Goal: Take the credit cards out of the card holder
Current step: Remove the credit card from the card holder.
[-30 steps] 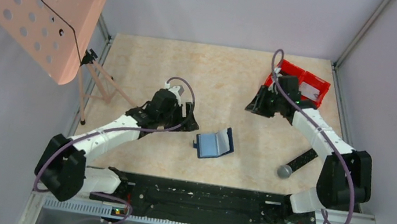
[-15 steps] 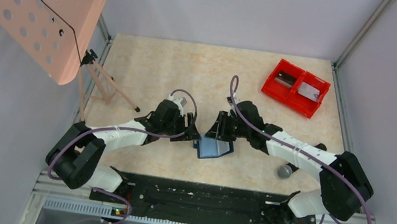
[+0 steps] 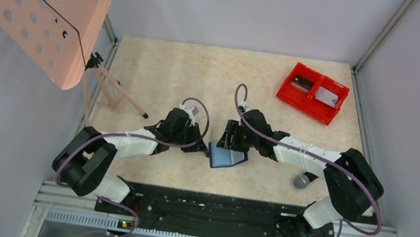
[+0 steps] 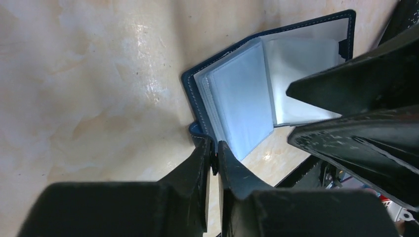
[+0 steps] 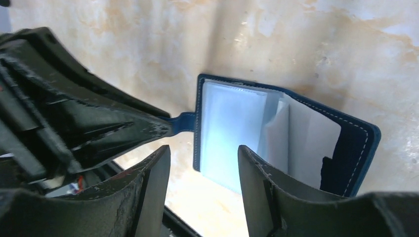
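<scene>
The navy card holder [image 3: 227,157] lies open on the table, pale blue sleeves [image 4: 244,101] facing up. My left gripper [image 4: 213,154] is shut on the small blue tab [image 5: 183,123] at the holder's left edge [image 3: 210,151]. My right gripper [image 5: 203,150] hangs open over the holder's far edge, with its fingers [image 5: 252,168] astride the left sleeve and nothing between them. From above it sits at the holder's far side [image 3: 230,144]. Pale sheets [image 5: 306,138] fill the sleeves; I cannot tell whether they are credit cards. Flat grey pieces [image 3: 325,96] that look like cards lie in the red bin.
The red two-compartment bin [image 3: 313,91] stands at the back right. A grey-headed microphone [image 3: 301,181] rests near the right arm's base. A pink perforated stand [image 3: 43,8] on a tripod leans over the table's left side. A metal rail runs along the right edge.
My right arm swung from the red bin to the card holder and its jaws opened wider. My left gripper moved in and shut on the holder's tab.
</scene>
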You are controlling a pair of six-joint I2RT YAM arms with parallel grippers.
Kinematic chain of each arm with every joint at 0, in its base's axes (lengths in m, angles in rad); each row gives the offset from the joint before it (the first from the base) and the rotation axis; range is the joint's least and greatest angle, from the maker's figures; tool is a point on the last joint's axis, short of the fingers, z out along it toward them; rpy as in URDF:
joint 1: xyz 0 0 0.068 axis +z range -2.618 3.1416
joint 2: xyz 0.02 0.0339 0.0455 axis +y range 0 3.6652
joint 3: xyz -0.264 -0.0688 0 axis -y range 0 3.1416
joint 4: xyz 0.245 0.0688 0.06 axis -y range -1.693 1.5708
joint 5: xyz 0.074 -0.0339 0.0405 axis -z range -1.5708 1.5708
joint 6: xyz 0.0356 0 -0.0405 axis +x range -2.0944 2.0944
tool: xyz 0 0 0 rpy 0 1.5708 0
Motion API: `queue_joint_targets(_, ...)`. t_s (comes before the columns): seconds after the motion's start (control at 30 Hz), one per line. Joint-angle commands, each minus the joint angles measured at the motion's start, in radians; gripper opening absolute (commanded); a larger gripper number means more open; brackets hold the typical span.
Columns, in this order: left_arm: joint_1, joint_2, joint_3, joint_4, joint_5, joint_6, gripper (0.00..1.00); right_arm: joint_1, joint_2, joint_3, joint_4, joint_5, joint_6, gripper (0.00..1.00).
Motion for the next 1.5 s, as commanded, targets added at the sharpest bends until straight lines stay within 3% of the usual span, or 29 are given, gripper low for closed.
queue_joint_targets(0.0,-0.004,-0.031,-0.016,0.049,0.021,0.001,0.09,0.019,0.042,0.014,-0.005,0.041,-0.048,0.56)
queue_joint_targets(0.07,-0.004,-0.035,-0.021,0.049,0.023,0.002,0.00,0.030,0.052,0.025,-0.012,0.055,-0.060,0.61)
queue_joint_targets(0.27,-0.004,-0.039,-0.029,0.044,0.028,0.005,0.00,0.084,0.080,0.074,-0.081,0.167,-0.104,0.68)
queue_joint_targets(0.53,-0.004,-0.052,-0.044,0.048,0.020,0.000,0.00,0.136,0.107,0.115,-0.156,0.343,-0.136,0.70)
queue_joint_targets(0.87,-0.003,-0.059,-0.064,0.060,0.019,-0.005,0.00,0.185,0.177,0.149,-0.183,0.418,-0.132,0.74)
queue_joint_targets(0.97,-0.004,-0.064,-0.067,0.058,0.015,-0.003,0.00,0.187,0.182,0.151,-0.197,0.445,-0.134,0.70)
queue_joint_targets(1.13,-0.003,-0.070,-0.071,0.050,0.004,0.000,0.00,0.187,0.161,0.145,-0.199,0.463,-0.137,0.52)
queue_joint_targets(1.47,-0.003,-0.072,-0.072,0.032,-0.010,0.010,0.00,0.187,0.143,0.155,-0.210,0.458,-0.136,0.42)
